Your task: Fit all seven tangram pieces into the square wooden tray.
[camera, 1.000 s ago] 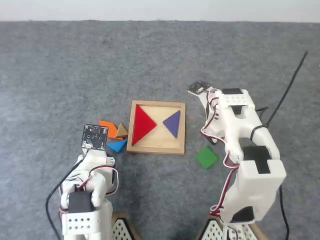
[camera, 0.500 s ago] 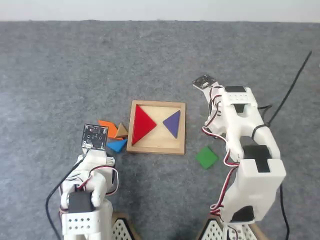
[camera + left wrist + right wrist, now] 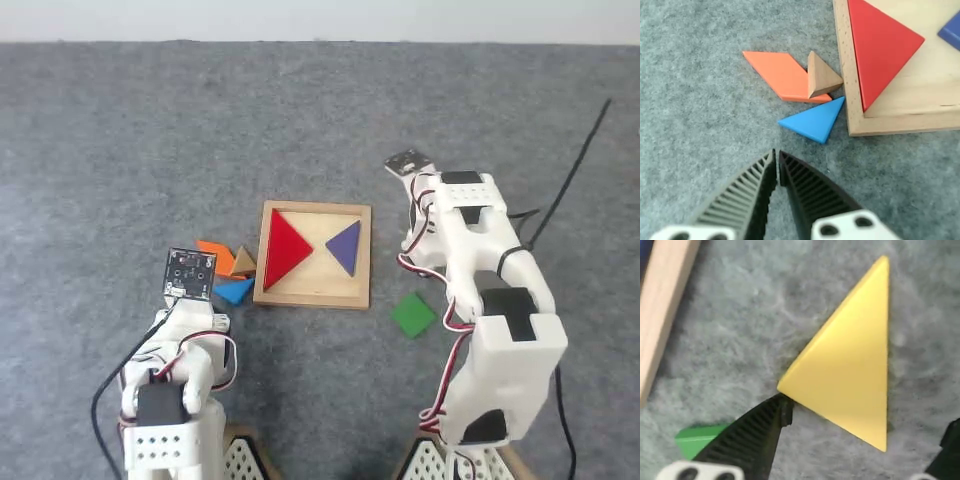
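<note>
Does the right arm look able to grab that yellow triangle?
Probably yes: the right gripper is open on either side of the yellow triangle, which lies flat on the grey mat with no other piece on or against it.

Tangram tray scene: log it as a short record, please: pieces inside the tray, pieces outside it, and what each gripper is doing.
Tray: square wooden tray, mostly unfilled
In tray: red triangle, purple triangle
Left of tray: orange parallelogram, tan triangle at its edge, blue triangle
Right of tray: green square, yellow triangle
Left gripper: shut, empty, near the blue triangle
Right gripper: open, straddling the yellow triangle, one finger at its corner
Pieces outside: five
</note>
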Motion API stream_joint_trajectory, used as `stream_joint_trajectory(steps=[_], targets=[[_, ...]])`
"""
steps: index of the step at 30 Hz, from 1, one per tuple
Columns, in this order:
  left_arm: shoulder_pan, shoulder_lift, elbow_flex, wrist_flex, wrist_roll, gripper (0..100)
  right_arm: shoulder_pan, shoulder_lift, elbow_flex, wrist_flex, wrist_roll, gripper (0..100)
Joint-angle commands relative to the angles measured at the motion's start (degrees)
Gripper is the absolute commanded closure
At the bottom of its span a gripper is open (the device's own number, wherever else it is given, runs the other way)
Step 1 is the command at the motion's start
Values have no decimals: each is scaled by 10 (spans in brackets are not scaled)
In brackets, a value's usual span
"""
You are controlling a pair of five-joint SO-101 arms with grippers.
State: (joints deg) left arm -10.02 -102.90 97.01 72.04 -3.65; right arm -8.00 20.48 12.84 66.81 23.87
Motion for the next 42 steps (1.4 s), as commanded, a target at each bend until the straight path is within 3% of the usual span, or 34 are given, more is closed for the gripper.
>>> stream_joint_trajectory(steps=[1,13,21,27,42], targets=[[-3,-11,-5,3,4,986,-10,-11,-21,-19,-33,548],[-3,-11,-5,3,4,986,-10,-58,-38,22,-135,547],[-3,-11,-5,3,4,986,3,-116,-47,51,-139,547],[-3,-11,-5,3,4,986,-39,-88,-3,-23,-153,546],[-3,-11,-5,3,4,986,-39,-41,29,-49,-149,548]])
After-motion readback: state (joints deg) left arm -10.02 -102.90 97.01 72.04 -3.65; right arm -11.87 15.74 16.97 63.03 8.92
